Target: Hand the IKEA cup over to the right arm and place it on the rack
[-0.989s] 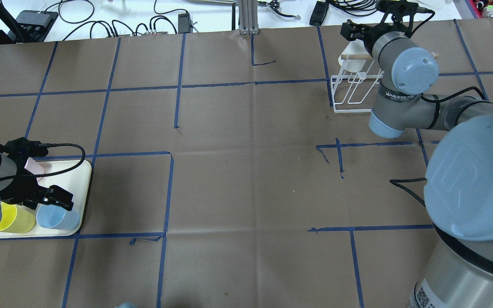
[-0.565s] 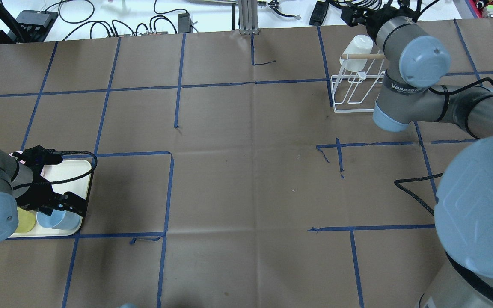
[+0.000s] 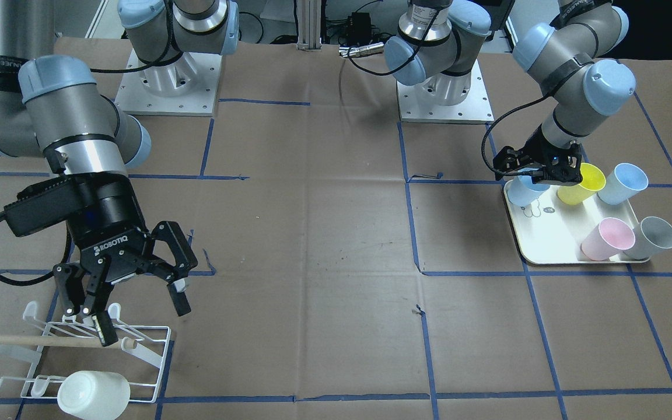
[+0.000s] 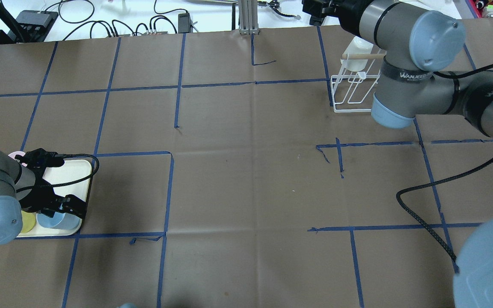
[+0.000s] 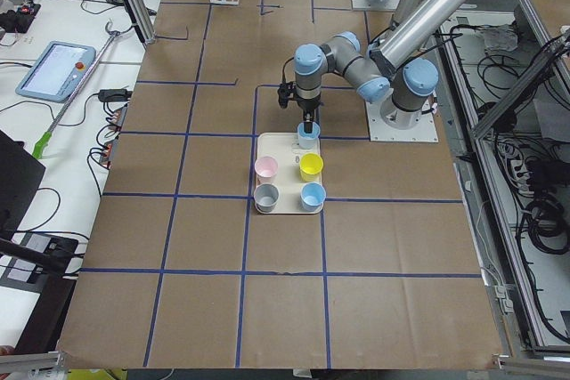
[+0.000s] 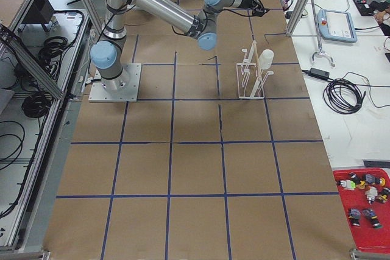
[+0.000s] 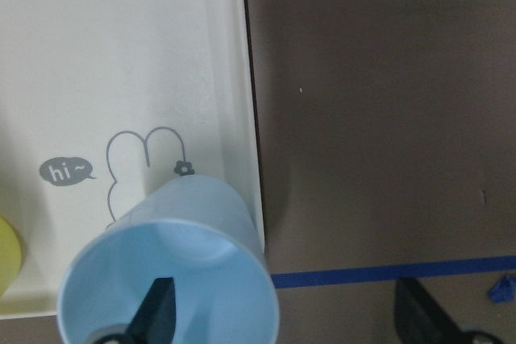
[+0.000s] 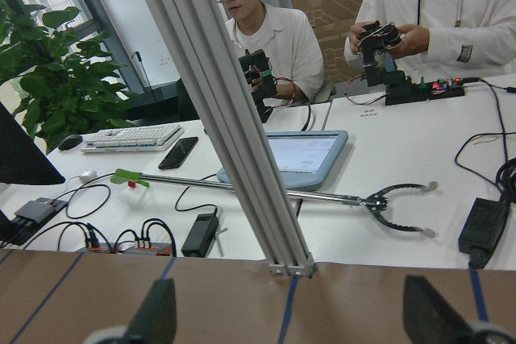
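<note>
The right arm (image 3: pixel 73 125) hangs over the rack (image 3: pixel 102 356), its gripper (image 3: pixel 142 318) spread wide and empty. A white cup (image 3: pixel 92 395) sits on the rack. On the tray (image 3: pixel 552 239), the left gripper (image 7: pixel 288 312) straddles the light-blue cup (image 7: pixel 173 239), one finger inside it, unclamped.

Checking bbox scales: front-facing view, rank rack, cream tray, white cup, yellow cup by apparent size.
Largest first:
rack
cream tray
white cup
yellow cup
Rack and white cup are nearer the camera; true sizes unsure.
</note>
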`<state>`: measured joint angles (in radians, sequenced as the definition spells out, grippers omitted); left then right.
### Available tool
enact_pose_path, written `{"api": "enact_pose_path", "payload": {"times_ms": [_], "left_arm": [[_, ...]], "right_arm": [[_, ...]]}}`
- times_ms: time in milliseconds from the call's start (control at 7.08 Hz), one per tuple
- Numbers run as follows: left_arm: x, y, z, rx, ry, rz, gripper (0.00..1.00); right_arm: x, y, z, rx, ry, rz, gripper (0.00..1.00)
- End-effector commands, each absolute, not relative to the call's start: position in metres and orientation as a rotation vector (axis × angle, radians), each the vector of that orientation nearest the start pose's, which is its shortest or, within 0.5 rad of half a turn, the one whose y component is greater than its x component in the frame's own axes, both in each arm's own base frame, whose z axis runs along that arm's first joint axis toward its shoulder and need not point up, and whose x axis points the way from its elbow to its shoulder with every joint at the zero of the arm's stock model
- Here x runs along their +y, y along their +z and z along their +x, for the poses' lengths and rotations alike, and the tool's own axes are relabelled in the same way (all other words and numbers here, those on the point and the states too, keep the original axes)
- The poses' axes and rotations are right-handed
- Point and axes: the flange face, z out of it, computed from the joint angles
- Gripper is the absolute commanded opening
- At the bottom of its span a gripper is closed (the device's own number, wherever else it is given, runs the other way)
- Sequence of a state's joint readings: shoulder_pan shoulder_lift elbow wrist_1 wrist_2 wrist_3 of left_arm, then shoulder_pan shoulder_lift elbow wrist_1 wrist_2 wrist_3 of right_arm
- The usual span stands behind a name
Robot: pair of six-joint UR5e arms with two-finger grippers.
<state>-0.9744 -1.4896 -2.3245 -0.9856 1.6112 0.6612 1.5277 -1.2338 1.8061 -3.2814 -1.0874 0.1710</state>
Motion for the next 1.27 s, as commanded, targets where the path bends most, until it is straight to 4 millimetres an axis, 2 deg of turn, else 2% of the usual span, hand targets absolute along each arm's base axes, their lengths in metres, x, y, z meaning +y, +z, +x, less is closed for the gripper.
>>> {"api": "enact_pose_path", "payload": {"times_ms": [0, 282, 424, 565, 706, 847, 1130], "left_arm": [[-0.372, 0.238, 0.098, 3.146, 0.142, 0.104, 0.03], [-0.372, 0.240, 0.101, 3.132, 0.143, 0.095, 0.00], [-0.373, 0.242, 0.102, 3.129, 0.137, 0.097, 0.00], [-0.378, 0.256, 0.106, 3.113, 0.107, 0.093, 0.00], [-0.390, 0.278, 0.110, 3.092, 0.056, 0.088, 0.00], [-0.403, 0.307, 0.114, 3.082, 0.021, 0.101, 0.00], [-0.450, 0.397, 0.099, 3.073, -0.010, 0.222, 0.00]], "right_arm": [[-0.573, 0.407, 0.172, 2.155, -1.130, 0.257, 1.00], [-0.541, 0.400, 0.183, 2.000, -0.875, 0.639, 1.00], [-0.521, 0.406, 0.191, 1.897, -0.880, 0.688, 1.00], [-0.509, 0.409, 0.197, 1.773, -0.874, 0.747, 1.00], [-0.503, 0.408, 0.201, 1.689, -0.801, 0.878, 1.00], [-0.501, 0.406, 0.203, 1.626, -0.790, 0.907, 1.00], [-0.505, 0.397, 0.204, 1.631, -0.770, 0.911, 1.00]]}}
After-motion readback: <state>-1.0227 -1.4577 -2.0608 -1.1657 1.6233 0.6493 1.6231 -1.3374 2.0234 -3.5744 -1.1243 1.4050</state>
